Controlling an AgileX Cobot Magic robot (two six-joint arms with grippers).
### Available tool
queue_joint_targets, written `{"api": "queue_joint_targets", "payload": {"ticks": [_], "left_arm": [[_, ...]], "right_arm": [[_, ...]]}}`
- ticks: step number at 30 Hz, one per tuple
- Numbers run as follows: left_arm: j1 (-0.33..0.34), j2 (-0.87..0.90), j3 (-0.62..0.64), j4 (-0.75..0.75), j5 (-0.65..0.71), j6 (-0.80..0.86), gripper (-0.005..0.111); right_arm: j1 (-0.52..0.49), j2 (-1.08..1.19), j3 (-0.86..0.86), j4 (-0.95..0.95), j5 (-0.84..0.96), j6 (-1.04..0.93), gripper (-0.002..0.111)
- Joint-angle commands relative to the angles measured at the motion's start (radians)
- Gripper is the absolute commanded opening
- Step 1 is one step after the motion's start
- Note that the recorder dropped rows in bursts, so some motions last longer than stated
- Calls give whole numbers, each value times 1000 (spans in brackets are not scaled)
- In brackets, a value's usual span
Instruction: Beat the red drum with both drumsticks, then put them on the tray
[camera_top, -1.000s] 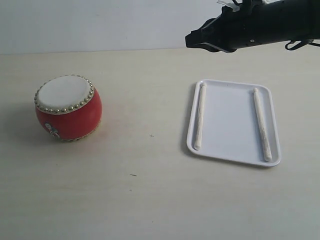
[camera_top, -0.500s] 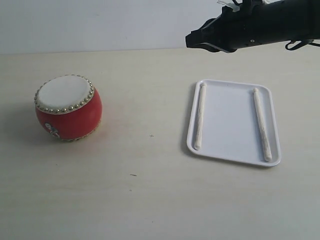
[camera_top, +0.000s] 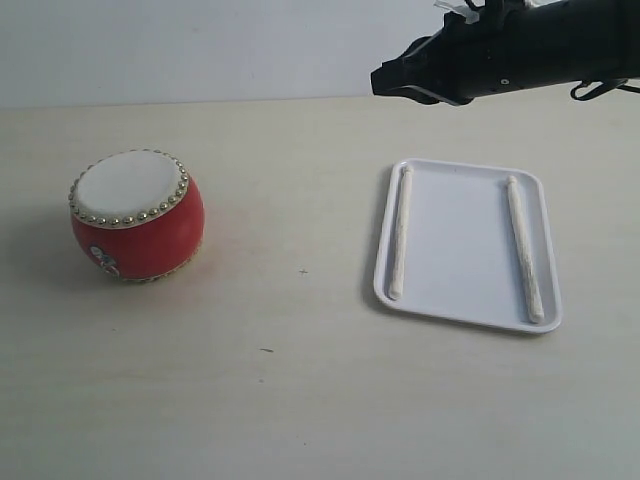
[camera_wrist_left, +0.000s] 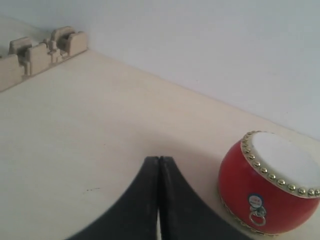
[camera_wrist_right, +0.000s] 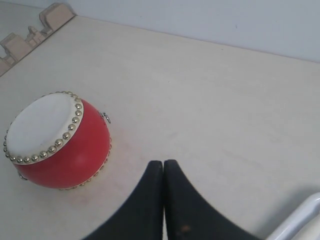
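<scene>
The red drum (camera_top: 137, 214) stands on the pale table at the left, cream skin up; it also shows in the left wrist view (camera_wrist_left: 270, 182) and the right wrist view (camera_wrist_right: 57, 141). The white tray (camera_top: 462, 240) lies at the right with two drumsticks on it, one (camera_top: 400, 231) along its left side and one (camera_top: 523, 248) along its right. My right gripper (camera_top: 379, 81) hangs high above the tray's far edge, shut and empty (camera_wrist_right: 163, 163). My left gripper (camera_wrist_left: 159, 159) is shut and empty, near the drum; it does not show in the exterior view.
A tan notched wooden block (camera_wrist_left: 40, 50) sits at the table's far corner, also visible in the right wrist view (camera_wrist_right: 30, 35). A pale wall runs behind the table. The tray's rim (camera_wrist_right: 300, 220) shows at the edge of the right wrist view.
</scene>
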Motion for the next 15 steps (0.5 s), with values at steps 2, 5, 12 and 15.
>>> {"api": "queue_joint_targets", "payload": {"ticks": [2, 5, 12, 15], "left_arm": [[-113, -4, 5, 68, -22, -44, 0], [-152, -4, 5, 93, -23, -5, 0], [-157, -4, 50, 123, -58, 20, 0], [-157, -4, 50, 124, -50, 20, 0]], "right_arm": [[-1, -4, 5, 8, 0, 0, 0], [-1, -4, 5, 8, 0, 0, 0], [-1, -4, 5, 8, 0, 0, 0], [-1, -4, 5, 8, 0, 0, 0]]}}
